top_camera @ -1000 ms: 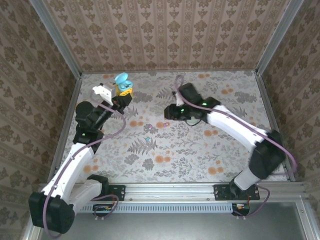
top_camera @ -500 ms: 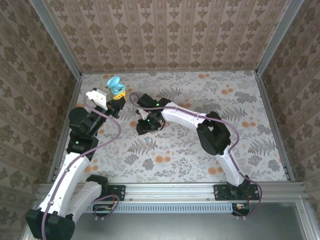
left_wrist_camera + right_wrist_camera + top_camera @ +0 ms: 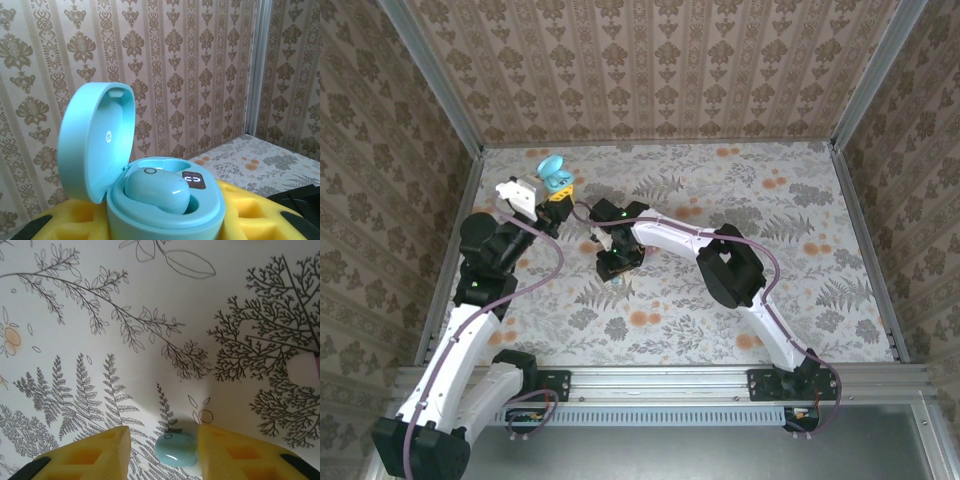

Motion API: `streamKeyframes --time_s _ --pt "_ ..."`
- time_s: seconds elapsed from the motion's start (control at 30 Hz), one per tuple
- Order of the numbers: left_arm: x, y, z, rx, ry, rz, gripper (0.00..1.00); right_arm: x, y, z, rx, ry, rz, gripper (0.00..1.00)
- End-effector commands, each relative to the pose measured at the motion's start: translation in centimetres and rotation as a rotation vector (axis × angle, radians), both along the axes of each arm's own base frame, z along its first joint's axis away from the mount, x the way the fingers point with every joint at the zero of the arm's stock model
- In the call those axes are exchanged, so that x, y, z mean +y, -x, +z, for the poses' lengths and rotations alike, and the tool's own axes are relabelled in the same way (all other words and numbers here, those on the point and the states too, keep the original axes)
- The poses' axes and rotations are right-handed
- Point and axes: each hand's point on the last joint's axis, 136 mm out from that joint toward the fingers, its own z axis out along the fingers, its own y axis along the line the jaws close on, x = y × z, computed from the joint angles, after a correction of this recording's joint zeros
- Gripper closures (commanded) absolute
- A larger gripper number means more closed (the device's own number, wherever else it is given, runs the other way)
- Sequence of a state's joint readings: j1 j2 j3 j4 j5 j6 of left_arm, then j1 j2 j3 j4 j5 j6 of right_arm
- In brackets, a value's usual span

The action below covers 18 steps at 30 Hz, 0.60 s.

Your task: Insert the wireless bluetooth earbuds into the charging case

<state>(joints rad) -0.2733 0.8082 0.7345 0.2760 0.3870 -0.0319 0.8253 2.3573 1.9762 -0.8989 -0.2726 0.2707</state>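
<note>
My left gripper (image 3: 552,196) is shut on a mint-blue charging case (image 3: 555,176) and holds it up at the table's back left. In the left wrist view the charging case (image 3: 165,210) stands between my yellow fingers (image 3: 260,212) with its lid (image 3: 95,135) open. One mint earbud (image 3: 157,190) sits in a socket, beside a lit display (image 3: 194,179). My right gripper (image 3: 618,262) is low over the table's left middle. Its jaws (image 3: 164,440) stand open around a loose mint earbud (image 3: 176,450), which lies on the cloth against the right finger (image 3: 235,455).
The floral tablecloth (image 3: 720,290) covers the table inside wallpapered walls. A metal frame post (image 3: 257,65) stands in the back corner. My right arm (image 3: 720,255) stretches leftward across the table's centre.
My right arm swung from the table's centre to the left and came down over the loose earbud. The left gripper shifted the case slightly left.
</note>
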Motion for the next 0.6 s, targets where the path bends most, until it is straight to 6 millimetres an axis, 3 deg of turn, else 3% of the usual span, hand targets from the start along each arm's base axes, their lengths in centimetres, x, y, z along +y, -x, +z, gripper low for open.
streamKeyframes --time_s 0.0,0.27,0.57 --pt "-0.1 0.4 2.1 -0.054 0.007 -0.019 0.67 -1.1 0.6 -0.5 0.013 0.061 0.045 0.59" --pt "-0.4 0.1 1.8 -0.042 0.012 -0.029 0.67 -1.8 2.4 -0.8 0.042 0.089 0.057 0.63" --pt "-0.6 0.1 1.8 -0.038 0.013 -0.035 0.66 -1.3 1.4 -1.6 0.002 0.08 -0.014 0.62"
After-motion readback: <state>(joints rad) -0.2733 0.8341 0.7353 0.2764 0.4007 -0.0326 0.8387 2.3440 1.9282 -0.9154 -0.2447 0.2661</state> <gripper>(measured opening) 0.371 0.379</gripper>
